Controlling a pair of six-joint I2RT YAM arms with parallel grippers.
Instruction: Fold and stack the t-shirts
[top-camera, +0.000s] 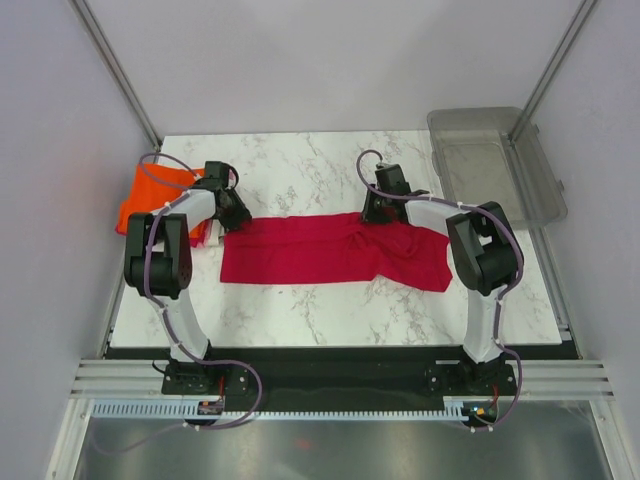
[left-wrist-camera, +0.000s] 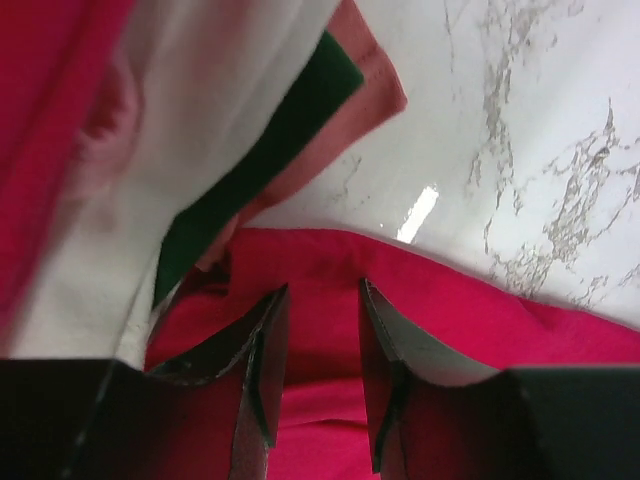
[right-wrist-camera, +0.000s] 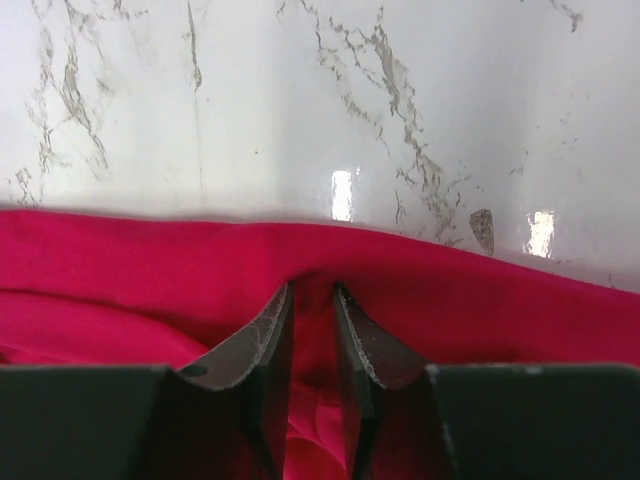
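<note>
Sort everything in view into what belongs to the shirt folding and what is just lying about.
Belongs to the job:
crimson t-shirt, spread across the table
orange t-shirt, at the left edge
white and pink folded shirts

Just lying about:
clear grey bin, far right corner

White marble table (right-wrist-camera: 250, 100) filled the upper half of the frame, with a small dark mark (right-wrist-camera: 482, 228) at right. The crimson t-shirt (right-wrist-camera: 120, 290) lay across the lower half, its far edge running left to right. At bottom centre the right gripper (right-wrist-camera: 312, 292) sat on the cloth, fingers (right-wrist-camera: 255, 335) narrowly apart. Puckered fabric filled the gap, but a firm pinch could not be made out.
</note>
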